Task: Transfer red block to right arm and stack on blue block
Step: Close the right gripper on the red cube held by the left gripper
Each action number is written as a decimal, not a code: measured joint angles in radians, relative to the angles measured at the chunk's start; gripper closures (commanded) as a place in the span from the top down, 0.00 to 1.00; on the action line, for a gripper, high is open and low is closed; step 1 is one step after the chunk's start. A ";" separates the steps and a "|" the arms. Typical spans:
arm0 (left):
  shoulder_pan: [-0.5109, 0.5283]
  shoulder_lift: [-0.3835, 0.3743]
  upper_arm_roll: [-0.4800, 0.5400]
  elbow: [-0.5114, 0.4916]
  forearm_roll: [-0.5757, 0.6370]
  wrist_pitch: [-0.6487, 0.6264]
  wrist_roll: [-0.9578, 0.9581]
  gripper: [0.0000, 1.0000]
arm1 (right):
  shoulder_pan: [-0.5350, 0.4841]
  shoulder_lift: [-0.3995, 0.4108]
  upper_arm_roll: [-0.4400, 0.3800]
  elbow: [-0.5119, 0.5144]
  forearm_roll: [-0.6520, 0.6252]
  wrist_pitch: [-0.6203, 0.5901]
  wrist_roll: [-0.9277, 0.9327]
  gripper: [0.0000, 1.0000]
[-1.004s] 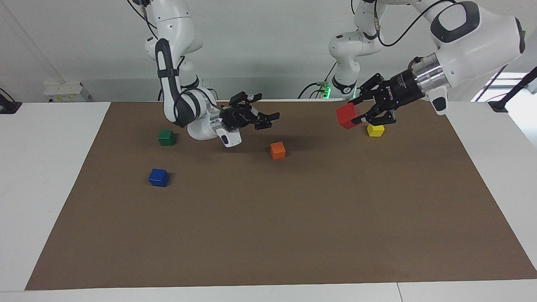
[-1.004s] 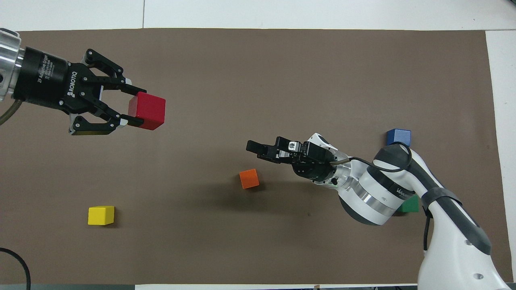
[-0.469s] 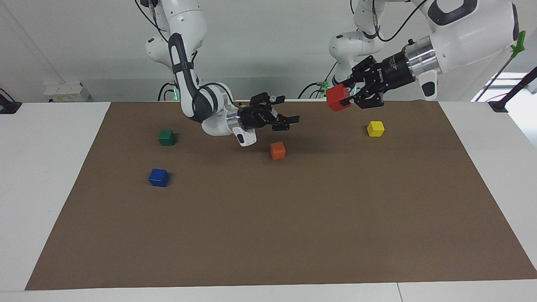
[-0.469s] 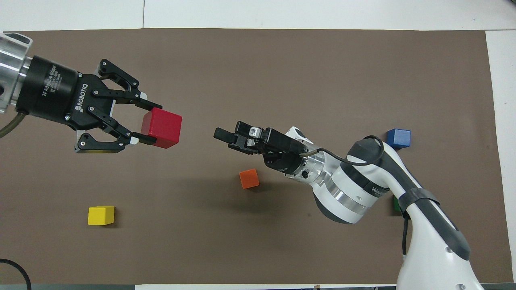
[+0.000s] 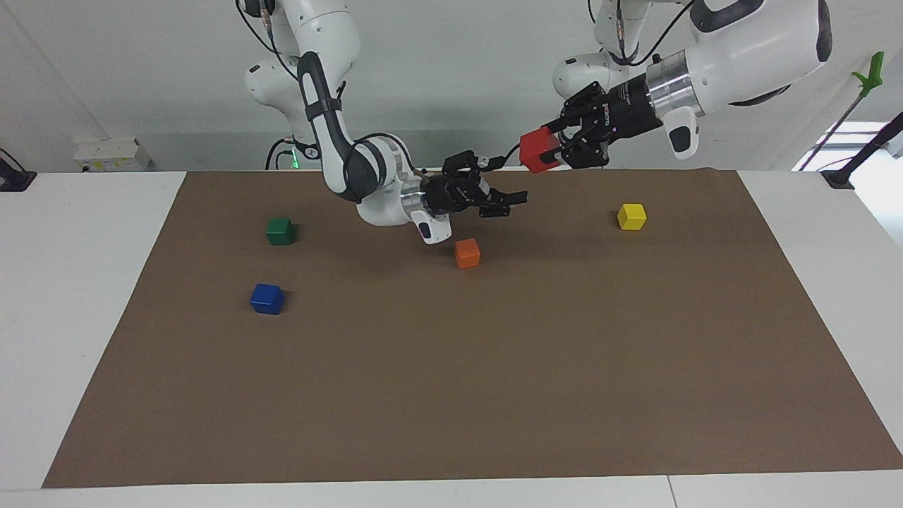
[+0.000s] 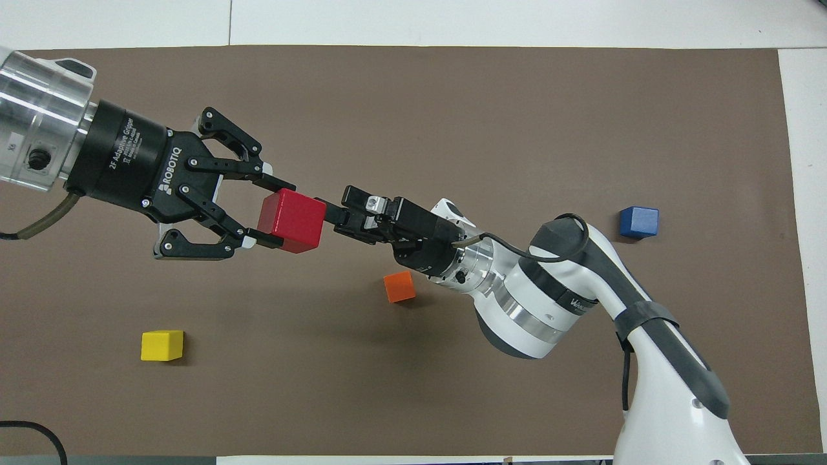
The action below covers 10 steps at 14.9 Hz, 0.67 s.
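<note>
Both arms have come together; your left gripper clamps the red block, right gripper open below it. Handover: raise, then close.

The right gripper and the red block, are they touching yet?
Apart. The facing view shows a gap: the right gripper, open, sits lower than the red block held by the left gripper.

One camera sits high across the table, facing the two white robot arms and taking in the whole brown paper mat from a fair way back. The other hangs above the robots' own end, looking steeply down and forward, closer in. Both cover that same mat, just flipped half a turn.
</note>
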 measured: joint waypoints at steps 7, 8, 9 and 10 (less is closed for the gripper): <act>-0.005 -0.001 -0.004 0.000 -0.001 0.015 -0.002 0.00 | 0.001 0.002 0.037 0.016 0.021 0.027 0.053 0.83; -0.006 -0.001 -0.004 0.000 -0.001 0.015 -0.002 0.00 | 0.001 0.002 0.038 0.020 0.021 0.045 0.075 0.74; -0.006 -0.001 -0.004 0.000 -0.001 0.017 -0.003 0.00 | 0.001 0.001 0.039 0.025 0.022 0.062 0.097 0.48; -0.006 0.000 -0.002 0.000 0.000 0.017 -0.004 0.00 | 0.000 -0.005 0.039 0.030 0.027 0.080 0.115 0.43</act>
